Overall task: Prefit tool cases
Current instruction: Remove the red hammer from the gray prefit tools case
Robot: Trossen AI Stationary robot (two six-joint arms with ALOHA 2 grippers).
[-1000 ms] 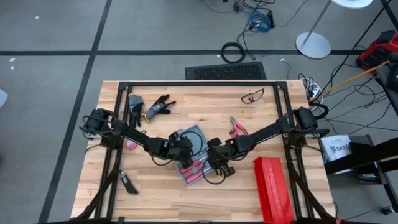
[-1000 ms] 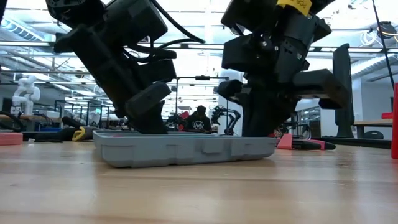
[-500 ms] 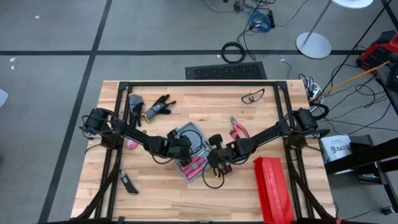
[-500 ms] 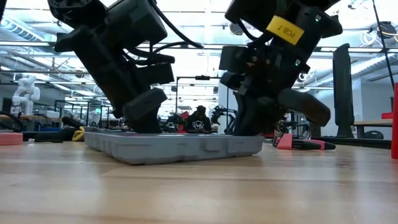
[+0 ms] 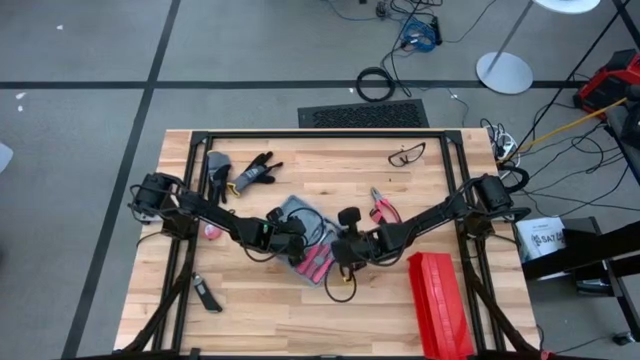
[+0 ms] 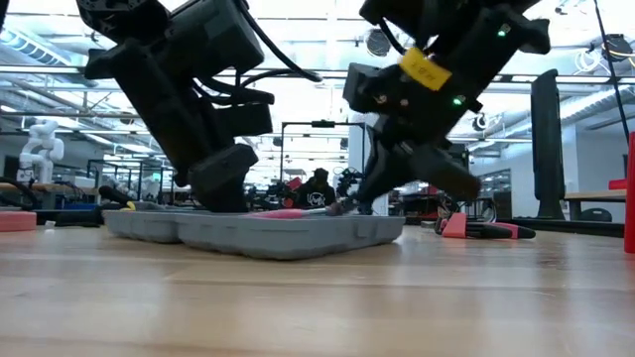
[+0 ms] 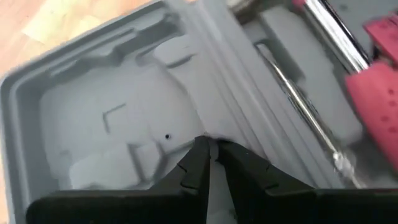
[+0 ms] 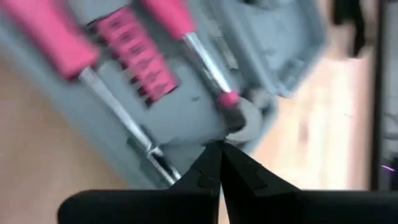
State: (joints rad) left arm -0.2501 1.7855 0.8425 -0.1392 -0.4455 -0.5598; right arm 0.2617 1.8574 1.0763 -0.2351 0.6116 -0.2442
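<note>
The blue-grey tool case (image 5: 300, 215) lies open and flat on the wooden table (image 5: 250, 310), grey slots up. Pink-handled tools (image 8: 134, 59) sit in one half. My left gripper (image 7: 211, 144) slants down into the case at the ridge between its two halves, fingers almost together. My right gripper (image 8: 219, 146) is shut, its tips raised a little above the tool-filled half near that half's rim. In the low view the left gripper (image 6: 226, 203) stands left of the right gripper (image 6: 340, 208) over the case (image 6: 258, 233). My left gripper pinches the thin grey ridge (image 7: 205, 127) between the case's two halves, only at its fingertips. It comes slanting down from the table's left. The case stays flat on the table. My right gripper holds its shut tips in the air above the moulded tray (image 8: 205, 127), slanting down from the table's right.
A long red ribbed box (image 5: 435, 300) lies at the near right. Pink pliers (image 5: 382, 207), safety glasses (image 5: 405, 153), gloves (image 5: 250, 172) and a small dark tool (image 5: 207, 295) lie around the case. The table's near middle has bare wood.
The case has slid toward the table's left and turned a little, staying flat on the wood. My right gripper has swung its wrist round, its shut tips lifting off the case. My left gripper has stayed in place.
</note>
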